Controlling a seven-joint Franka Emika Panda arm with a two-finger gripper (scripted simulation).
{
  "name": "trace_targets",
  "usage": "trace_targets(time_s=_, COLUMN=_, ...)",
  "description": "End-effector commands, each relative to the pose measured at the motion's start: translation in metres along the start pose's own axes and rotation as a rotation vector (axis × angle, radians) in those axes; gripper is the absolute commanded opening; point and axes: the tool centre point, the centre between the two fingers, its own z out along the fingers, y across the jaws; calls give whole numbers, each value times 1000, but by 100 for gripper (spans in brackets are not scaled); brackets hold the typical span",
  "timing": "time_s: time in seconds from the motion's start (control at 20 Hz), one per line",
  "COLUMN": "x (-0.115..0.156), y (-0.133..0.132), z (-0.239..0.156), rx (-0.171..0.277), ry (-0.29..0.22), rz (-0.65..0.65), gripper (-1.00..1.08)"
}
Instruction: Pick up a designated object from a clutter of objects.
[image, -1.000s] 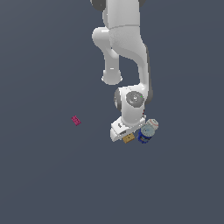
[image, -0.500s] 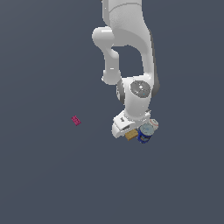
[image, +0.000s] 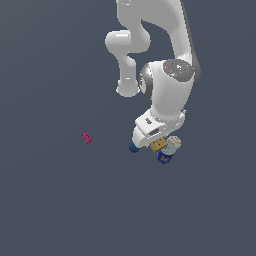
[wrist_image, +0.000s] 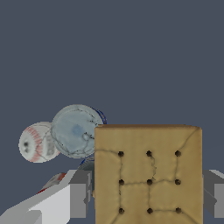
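The designated object, a flat tan square block with dark dots (wrist_image: 148, 175), sits between my two fingers (wrist_image: 78, 199) and fills much of the wrist view. In the exterior view it hangs under the white hand (image: 158, 145). My gripper (image: 157, 142) is shut on it, just above the clutter. Below it are a blue can (wrist_image: 76, 130), also seen in the exterior view (image: 164, 157), and a white ball with red stitching (wrist_image: 37, 142). A blue ball (image: 133, 147) peeks out on the exterior view's left of the hand. The dark round piece is hidden.
A small pink flat piece (image: 87, 137) lies alone on the dark grey floor, far to the exterior view's left of the cluster. The white arm (image: 165, 85) towers over the cluster and hides part of it.
The hand has risen a little and shifted toward the exterior view's right. The tan block has come up with it. The pink piece has not moved.
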Motion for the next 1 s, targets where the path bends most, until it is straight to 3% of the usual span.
trace_targets(time_s=0.0, x=5, y=-2, z=-27, rx=1, ry=0, rz=0, gripper=-100)
trace_targets(time_s=0.55, x=29, y=-9, z=-136, rx=3, ry=-3, rz=-1, gripper=-100)
trace_targets(time_s=0.95, x=42, y=-12, z=-187, rx=3, ry=-4, rz=0, gripper=-100)
